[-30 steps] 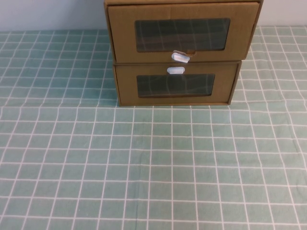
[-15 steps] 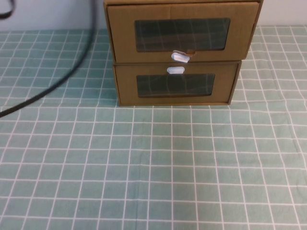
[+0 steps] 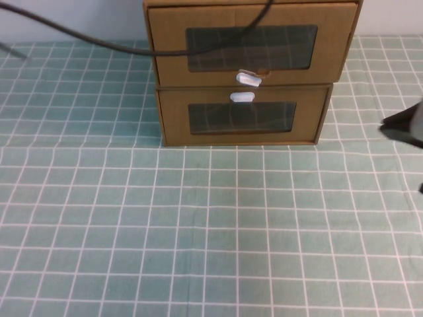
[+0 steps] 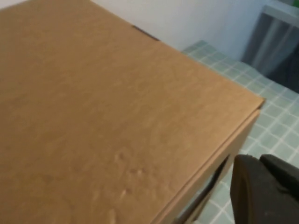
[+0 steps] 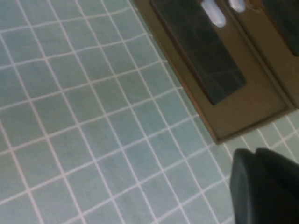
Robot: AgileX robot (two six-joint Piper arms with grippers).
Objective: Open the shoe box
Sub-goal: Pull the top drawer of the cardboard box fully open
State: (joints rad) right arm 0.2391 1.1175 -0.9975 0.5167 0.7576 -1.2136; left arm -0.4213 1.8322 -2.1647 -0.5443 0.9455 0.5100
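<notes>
Jaws together: right gripper [image 3: 403,125], beside shoe box [image 3: 244,72], over bench [image 3: 198,231]; left gripper [image 4: 262,189] above box top, jaws indeterminate

Right gripper [image 3: 404,125] cropped at high view's right edge; left gripper [image 4: 264,192] blurred (near shoe box [image 4: 117,116]).

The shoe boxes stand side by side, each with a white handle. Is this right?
No: the high view shows the upper box stacked on the lower box. The rest holds. Left gripper is above them; right gripper, shut, to their right.
</notes>
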